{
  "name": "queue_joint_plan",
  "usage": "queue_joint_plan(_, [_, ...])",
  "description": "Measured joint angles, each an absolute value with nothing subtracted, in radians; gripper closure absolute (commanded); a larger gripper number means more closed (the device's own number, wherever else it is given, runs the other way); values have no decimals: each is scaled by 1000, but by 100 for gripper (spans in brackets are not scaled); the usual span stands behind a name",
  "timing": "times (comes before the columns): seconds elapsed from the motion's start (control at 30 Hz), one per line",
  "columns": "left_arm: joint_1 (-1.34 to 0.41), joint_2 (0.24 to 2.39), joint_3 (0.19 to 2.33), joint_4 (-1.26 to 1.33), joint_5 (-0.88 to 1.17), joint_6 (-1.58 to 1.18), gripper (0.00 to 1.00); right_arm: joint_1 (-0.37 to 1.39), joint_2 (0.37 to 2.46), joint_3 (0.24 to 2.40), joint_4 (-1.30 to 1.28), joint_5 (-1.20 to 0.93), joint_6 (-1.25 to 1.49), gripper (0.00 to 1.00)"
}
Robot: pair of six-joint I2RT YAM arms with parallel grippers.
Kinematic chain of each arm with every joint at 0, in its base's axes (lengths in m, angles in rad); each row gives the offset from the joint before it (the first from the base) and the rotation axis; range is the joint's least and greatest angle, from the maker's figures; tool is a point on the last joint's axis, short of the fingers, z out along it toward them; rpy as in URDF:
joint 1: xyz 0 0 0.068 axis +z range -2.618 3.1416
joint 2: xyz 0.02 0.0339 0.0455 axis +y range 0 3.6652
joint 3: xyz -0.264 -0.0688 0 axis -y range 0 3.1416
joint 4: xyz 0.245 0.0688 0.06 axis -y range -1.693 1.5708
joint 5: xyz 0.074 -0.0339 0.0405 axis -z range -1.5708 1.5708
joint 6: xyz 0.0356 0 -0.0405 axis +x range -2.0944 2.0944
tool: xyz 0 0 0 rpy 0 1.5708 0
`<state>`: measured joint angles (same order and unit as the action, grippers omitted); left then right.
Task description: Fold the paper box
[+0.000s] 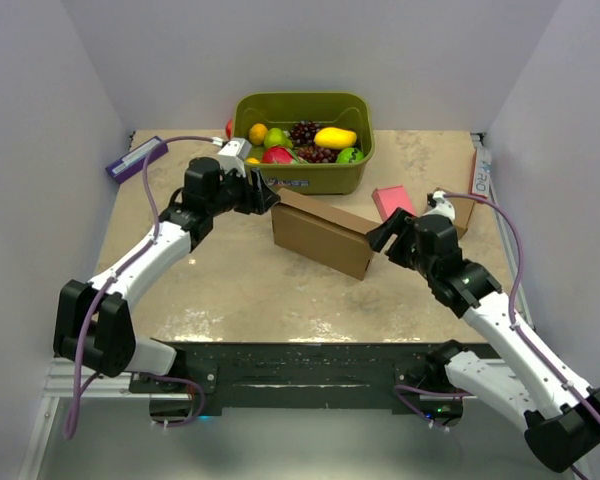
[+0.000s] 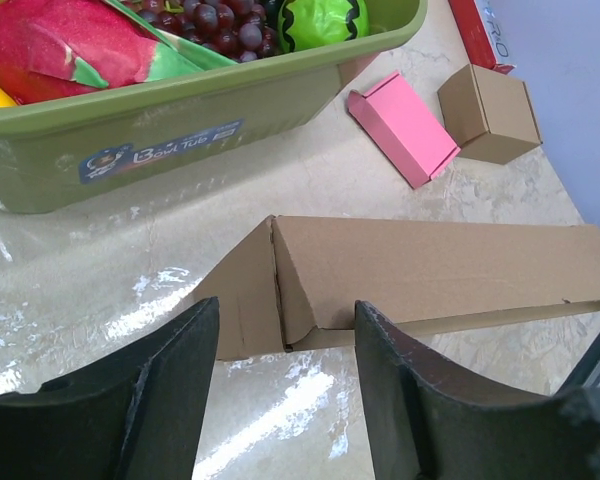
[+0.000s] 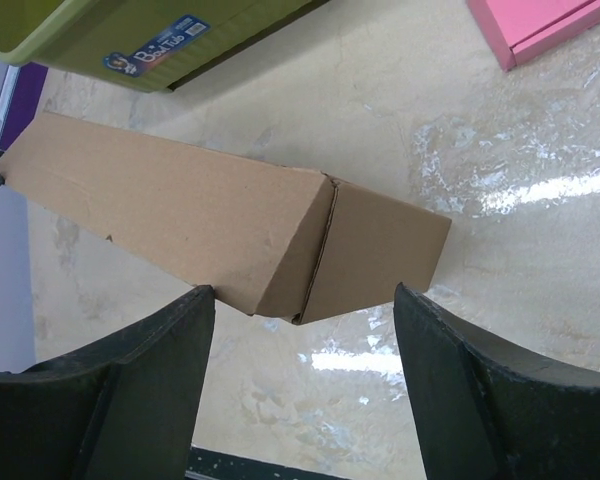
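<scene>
cardboard first — the paper box [image 1: 325, 235] stands on a long narrow side, closed up into a long slab at mid-table, set on a diagonal. its left end sits farther back, just in front of the green tub [image 1: 352, 178] of toy fruit, and its right end sits closer to me. on the left wrist camera the end flap's crease and cut edge show clearly, with a thin seam running along the near long side.

the left gripper [image 1: 270, 197] is at the box's far-left end with its jaws spread apart and the end flap between them. i see no clamp on the card, and i can't tell whether a pad is touching an edge. the right gripper [image 1: 385, 238] stands the same way at the opposite end, fingers wide, with the box's corner sitting in the gap between them.

room to move: the marbled table [image 1: 240, 290] is bare on the near side of the box, toward the arm bases. the back is tighter — the tub's front wall runs close behind the left end. a pink flat box [image 1: 392, 201] lies just beyond the right end, with a small cardboard box [image 2: 490, 110] beside it near the right wall. a purple packet [image 1: 135, 158] rests at the far-left edge, well apart from the work.
</scene>
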<state>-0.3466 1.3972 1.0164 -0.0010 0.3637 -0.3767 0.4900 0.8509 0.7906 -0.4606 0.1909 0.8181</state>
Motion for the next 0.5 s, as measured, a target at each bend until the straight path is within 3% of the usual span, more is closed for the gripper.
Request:
queue_joint_plan(0.2, [-347,1411,1023,-3,364,-385,46,491,864,777,-430,188,819,41])
queue_joint_plan(0.5, [-347,1437,1044,-18,363,-386,51,491,873,746,-382,168,820,48])
